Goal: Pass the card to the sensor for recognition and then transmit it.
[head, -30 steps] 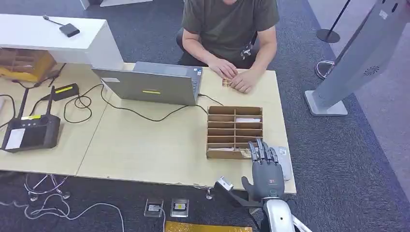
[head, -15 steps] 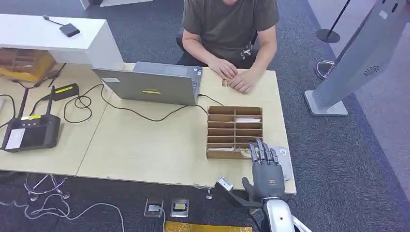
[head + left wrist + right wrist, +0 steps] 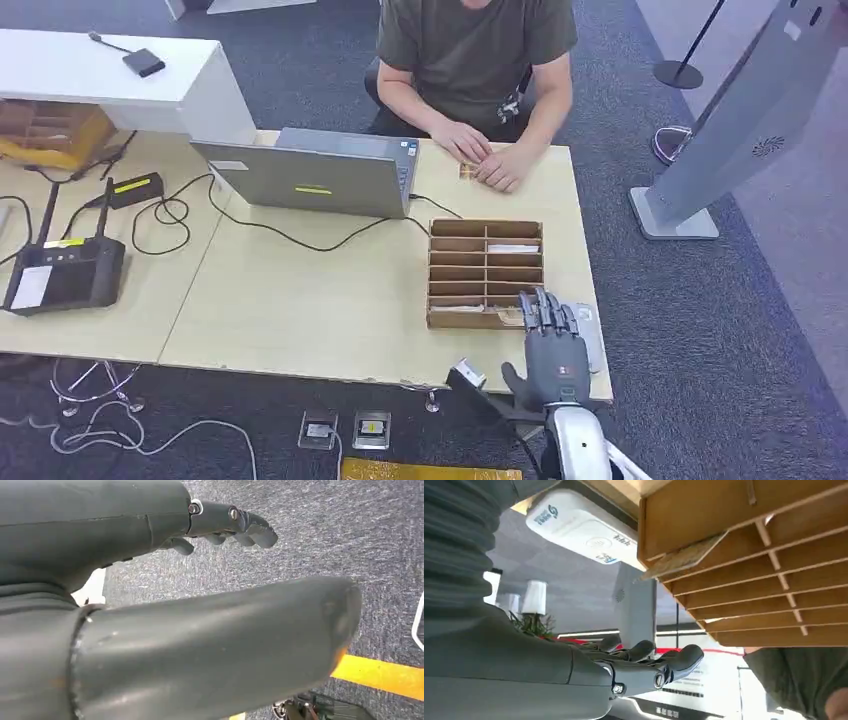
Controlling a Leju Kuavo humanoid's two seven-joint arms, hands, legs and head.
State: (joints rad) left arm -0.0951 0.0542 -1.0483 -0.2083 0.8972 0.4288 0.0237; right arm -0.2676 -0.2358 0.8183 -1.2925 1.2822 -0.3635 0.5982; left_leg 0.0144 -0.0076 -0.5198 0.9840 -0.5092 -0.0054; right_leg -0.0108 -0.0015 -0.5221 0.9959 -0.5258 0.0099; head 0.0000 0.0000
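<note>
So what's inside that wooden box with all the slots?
The box holds a white card in one upper slot and a card in the nearest; the right hand hides part of that one.

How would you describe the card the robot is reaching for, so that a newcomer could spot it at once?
Start at the wooden slotted rack on the table's right end. In its nearest slot, by the right hand, lies the card; unlike the others, it sticks out past the rack's front edge.

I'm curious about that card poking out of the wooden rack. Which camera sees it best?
The right wrist view: the card juts from the wooden rack close up. The head view shows it small, by the right hand. The left wrist view faces carpet.
</note>
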